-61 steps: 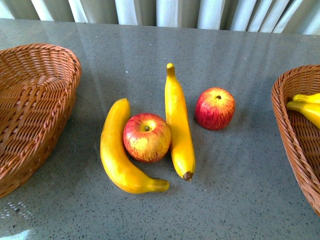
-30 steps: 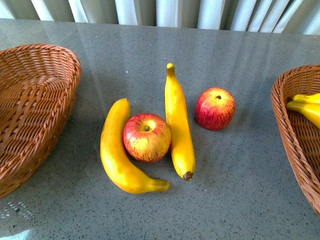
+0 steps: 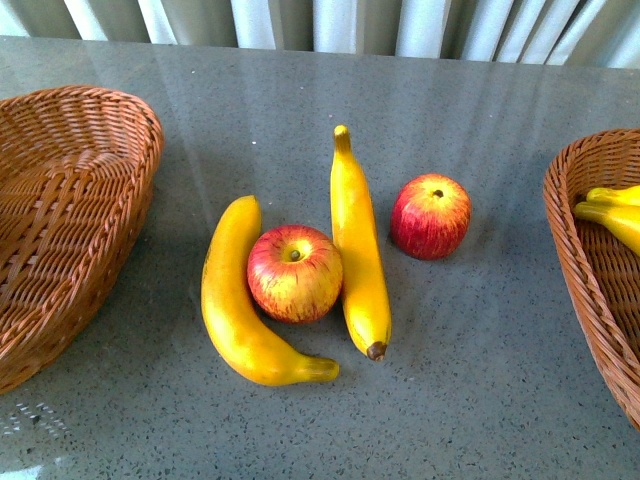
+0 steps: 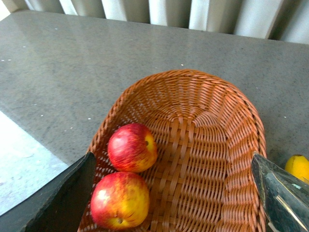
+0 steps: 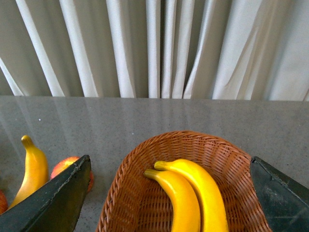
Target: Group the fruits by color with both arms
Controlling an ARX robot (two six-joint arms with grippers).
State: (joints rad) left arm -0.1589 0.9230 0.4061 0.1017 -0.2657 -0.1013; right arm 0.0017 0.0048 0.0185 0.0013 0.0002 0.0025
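Observation:
On the grey table in the front view lie a curved banana, an apple touching it, a straighter banana on the apple's other side, and a second apple apart at the right. Neither arm shows in the front view. My left gripper is open and empty above the left basket, which holds two apples. My right gripper is open and empty above the right basket, which holds two bananas.
The left wicker basket stands at the table's left edge and the right basket at the right edge, with banana tips showing in it. White curtains hang behind the table.

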